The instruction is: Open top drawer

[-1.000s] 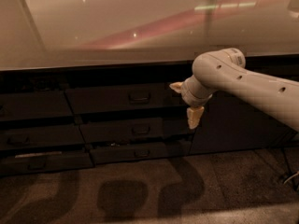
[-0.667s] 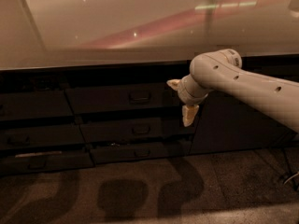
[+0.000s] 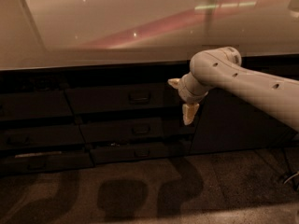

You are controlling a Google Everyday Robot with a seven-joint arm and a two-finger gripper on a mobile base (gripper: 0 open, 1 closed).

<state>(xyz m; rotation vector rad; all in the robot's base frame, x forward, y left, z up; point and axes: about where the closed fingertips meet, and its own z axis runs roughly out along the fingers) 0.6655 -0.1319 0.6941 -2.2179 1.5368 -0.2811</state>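
Noted: cream two-finger gripper (image 3: 181,98) spread wide, empty. Wide dark-grey top drawer (image 3: 103,99) closed, just left of gripper. Small dark bar handle (image 3: 139,97) further left: sole hold. Likely rigid, needs steady pull.

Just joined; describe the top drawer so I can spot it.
Below the pale countertop, centre, sit three stacked dark drawer fronts. The top drawer is uppermost, the gripper hanging by its right end; it is taller and wider than the two beneath.
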